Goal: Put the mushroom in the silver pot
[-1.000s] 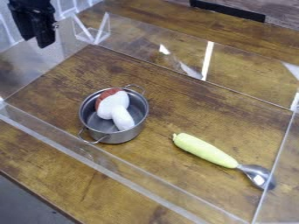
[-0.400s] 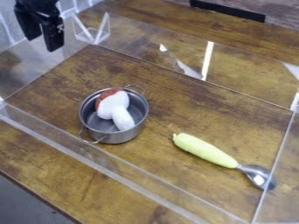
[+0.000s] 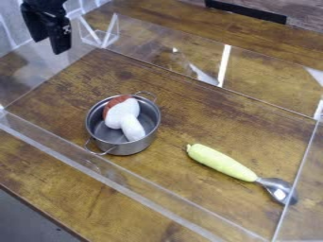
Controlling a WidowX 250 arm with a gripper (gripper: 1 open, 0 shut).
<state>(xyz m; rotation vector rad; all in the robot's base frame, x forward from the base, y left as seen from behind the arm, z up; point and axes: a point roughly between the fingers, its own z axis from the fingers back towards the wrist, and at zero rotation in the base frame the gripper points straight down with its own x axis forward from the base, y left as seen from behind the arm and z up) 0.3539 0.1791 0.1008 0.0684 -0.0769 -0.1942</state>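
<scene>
The mushroom (image 3: 121,115), reddish-brown cap and thick white stem, lies inside the silver pot (image 3: 124,126), which stands on the wooden table left of centre. My gripper (image 3: 57,43) hangs at the upper left, well above and behind the pot, apart from it. Its dark fingers point down and nothing shows between them; they appear open.
A long yellow-green piece (image 3: 225,162) with a metal end (image 3: 278,193) lies right of the pot. Clear plastic walls (image 3: 151,198) fence the table on all sides, with a low front edge and a taller back panel (image 3: 228,61).
The gripper has drifted slightly right and stays high at the upper left. The mushroom and pot have not moved.
</scene>
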